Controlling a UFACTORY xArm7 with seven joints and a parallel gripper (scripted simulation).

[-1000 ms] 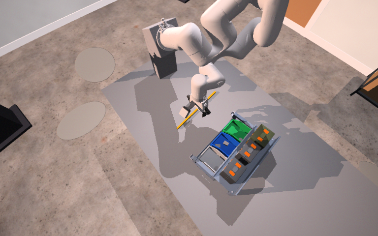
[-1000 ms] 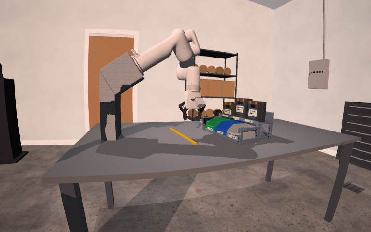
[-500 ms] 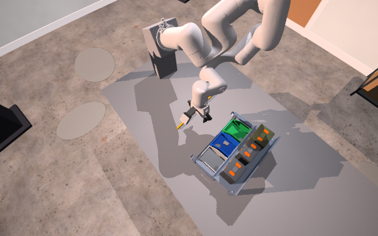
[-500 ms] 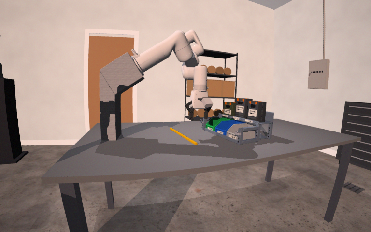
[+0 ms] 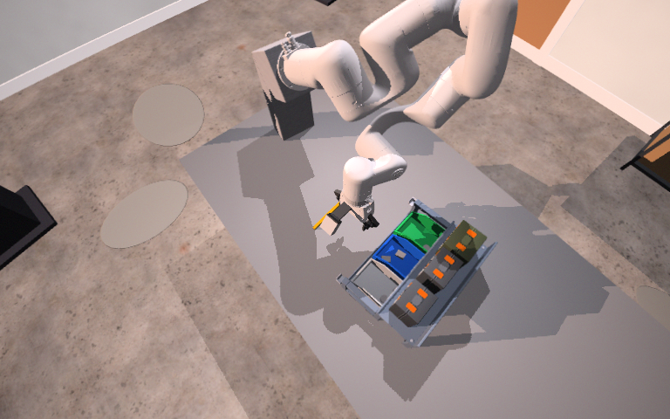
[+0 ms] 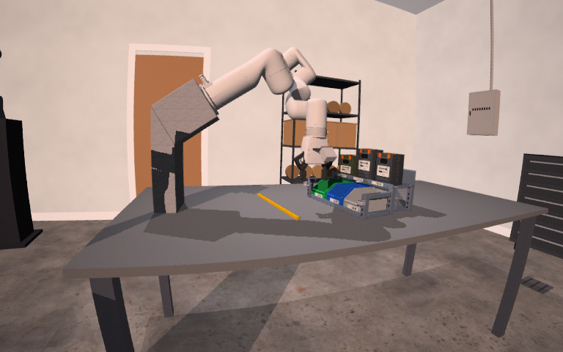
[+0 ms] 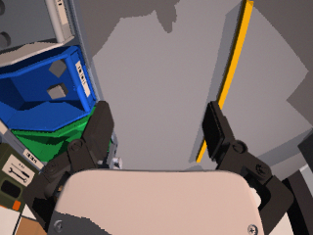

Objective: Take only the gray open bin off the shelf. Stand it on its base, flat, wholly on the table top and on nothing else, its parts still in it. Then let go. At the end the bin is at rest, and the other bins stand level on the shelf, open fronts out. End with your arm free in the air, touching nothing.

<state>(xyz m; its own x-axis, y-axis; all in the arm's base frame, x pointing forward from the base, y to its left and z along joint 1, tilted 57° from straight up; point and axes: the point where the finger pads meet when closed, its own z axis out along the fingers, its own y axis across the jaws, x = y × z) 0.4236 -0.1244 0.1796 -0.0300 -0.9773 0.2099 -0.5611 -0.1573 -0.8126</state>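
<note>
The hand (image 5: 352, 217) (image 6: 315, 171) (image 7: 157, 113) hovers wide open, gripping nothing; dropping too early could knock the green bin (image 5: 419, 230) (image 6: 325, 188) (image 7: 51, 139); a tilted pull could spill the gray bin's (image 5: 378, 282) (image 6: 360, 198) (image 7: 26, 29) parts!

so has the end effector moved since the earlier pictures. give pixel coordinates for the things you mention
Yes, the end effector (image 5: 351, 215) (image 6: 314, 171) (image 7: 157, 113) has moved toward the shelf (image 5: 352, 291) (image 6: 340, 208), which sits fixed in the exterior view.
</note>
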